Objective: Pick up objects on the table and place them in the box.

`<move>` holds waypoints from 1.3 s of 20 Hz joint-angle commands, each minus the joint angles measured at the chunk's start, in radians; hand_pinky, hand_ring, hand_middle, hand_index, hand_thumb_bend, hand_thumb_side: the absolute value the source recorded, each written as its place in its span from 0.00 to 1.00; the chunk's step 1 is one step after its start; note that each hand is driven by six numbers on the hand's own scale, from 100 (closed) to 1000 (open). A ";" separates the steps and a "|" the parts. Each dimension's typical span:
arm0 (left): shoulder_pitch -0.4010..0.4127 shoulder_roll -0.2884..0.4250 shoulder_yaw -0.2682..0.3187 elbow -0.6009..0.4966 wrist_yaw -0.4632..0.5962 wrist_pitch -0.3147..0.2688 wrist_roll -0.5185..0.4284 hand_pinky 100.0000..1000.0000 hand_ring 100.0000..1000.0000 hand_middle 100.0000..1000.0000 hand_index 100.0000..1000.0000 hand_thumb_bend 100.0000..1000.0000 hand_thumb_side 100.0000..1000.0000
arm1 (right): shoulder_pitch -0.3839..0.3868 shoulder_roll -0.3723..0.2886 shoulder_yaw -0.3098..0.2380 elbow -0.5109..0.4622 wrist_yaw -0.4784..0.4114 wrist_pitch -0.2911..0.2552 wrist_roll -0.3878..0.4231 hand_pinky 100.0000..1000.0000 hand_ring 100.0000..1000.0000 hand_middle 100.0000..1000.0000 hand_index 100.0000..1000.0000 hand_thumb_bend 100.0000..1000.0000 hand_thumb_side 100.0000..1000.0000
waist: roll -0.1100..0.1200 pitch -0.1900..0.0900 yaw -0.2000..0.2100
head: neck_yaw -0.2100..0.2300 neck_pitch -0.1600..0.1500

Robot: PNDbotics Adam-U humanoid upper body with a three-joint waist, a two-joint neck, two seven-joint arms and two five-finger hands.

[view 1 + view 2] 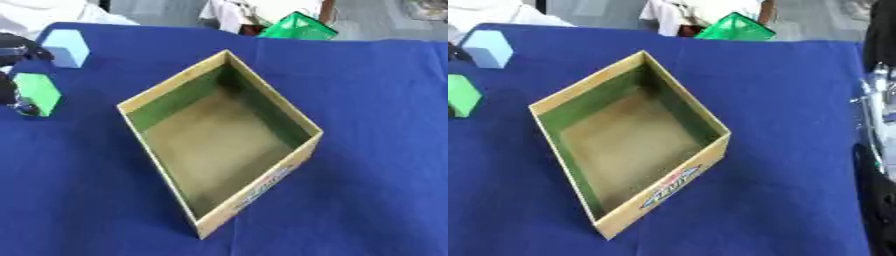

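An open cardboard box (299, 156) stands in the middle of the blue table with nothing inside it. A green block (39, 92) stands near the left edge, and a light blue block (68, 47) sits beyond it. My left hand (19, 51) shows only as black parts at the left edge, above and at the lower left of the green block; most of it is cut off. My right hand (875, 107) stands at the right edge of the right eye view, fingers pointing up and holding nothing.
A blue cloth covers the table (376, 100). A green, crate-like thing (297, 27) sits just past the far edge, beside white cloth. Bare blue cloth lies between the box and my right hand.
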State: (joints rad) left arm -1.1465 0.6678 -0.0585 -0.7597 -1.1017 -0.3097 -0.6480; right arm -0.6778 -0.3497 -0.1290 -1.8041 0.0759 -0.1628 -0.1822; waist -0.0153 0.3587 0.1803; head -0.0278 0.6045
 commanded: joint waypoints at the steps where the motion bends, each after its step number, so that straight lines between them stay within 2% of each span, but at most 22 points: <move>1: -0.029 0.019 0.009 -0.004 -0.008 0.008 -0.023 0.84 0.88 0.87 0.95 0.61 0.09 | -0.018 -0.030 -0.004 -0.007 -0.007 -0.003 -0.003 0.80 0.82 0.58 0.84 0.09 1.00 | 0.002 -0.018 0.000 | 0.000 -0.012; 7: -0.027 0.019 0.012 0.013 -0.025 0.028 -0.049 0.80 0.83 0.86 0.94 0.57 0.08 | -0.015 -0.030 -0.005 -0.006 -0.011 -0.002 -0.003 0.80 0.82 0.57 0.84 0.09 1.00 | 0.002 -0.015 -0.001 | 0.003 -0.016; 13: -0.023 0.019 0.024 0.034 -0.044 0.047 -0.031 0.75 0.77 0.82 0.90 0.53 0.07 | -0.014 -0.029 -0.006 -0.005 -0.015 -0.002 -0.003 0.80 0.82 0.57 0.84 0.09 1.00 | 0.000 -0.013 -0.004 | 0.008 -0.022; 17: -0.022 0.014 0.027 0.047 -0.058 0.051 -0.007 0.70 0.70 0.73 0.82 0.44 0.05 | -0.013 -0.028 -0.006 -0.004 -0.017 -0.002 -0.001 0.80 0.82 0.57 0.84 0.08 1.00 | -0.002 -0.013 -0.005 | 0.012 -0.026; 18: -0.022 0.013 0.029 0.049 -0.053 0.048 -0.001 0.66 0.64 0.68 0.78 0.38 0.04 | -0.013 -0.028 -0.007 -0.004 -0.017 -0.002 -0.001 0.80 0.82 0.57 0.84 0.08 1.00 | -0.002 -0.013 -0.006 | 0.012 -0.026; 21: -0.022 0.011 0.028 0.046 -0.030 0.034 0.023 0.57 0.53 0.59 0.72 0.28 0.02 | -0.011 -0.028 -0.007 -0.003 -0.018 -0.002 -0.001 0.80 0.82 0.57 0.84 0.08 1.00 | -0.002 -0.015 -0.005 | 0.013 -0.024; 22: -0.023 0.010 0.028 0.043 -0.021 0.029 0.032 0.56 0.52 0.57 0.70 0.23 0.00 | -0.009 -0.028 -0.007 -0.002 -0.017 -0.002 -0.001 0.80 0.82 0.57 0.84 0.08 1.00 | -0.002 -0.016 -0.005 | 0.013 -0.023; 26: -0.025 0.014 0.027 0.031 0.015 0.022 0.051 0.56 0.52 0.57 0.70 0.22 0.00 | -0.005 -0.030 -0.009 -0.001 -0.017 -0.002 -0.002 0.80 0.82 0.57 0.84 0.08 1.00 | 0.000 -0.021 -0.004 | 0.012 -0.018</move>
State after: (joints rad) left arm -1.1502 0.6589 -0.0389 -0.7104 -1.0997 -0.2861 -0.6061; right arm -0.6735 -0.3512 -0.1297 -1.7983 0.0631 -0.1643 -0.1835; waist -0.0207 0.3643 0.1747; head -0.0186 0.5908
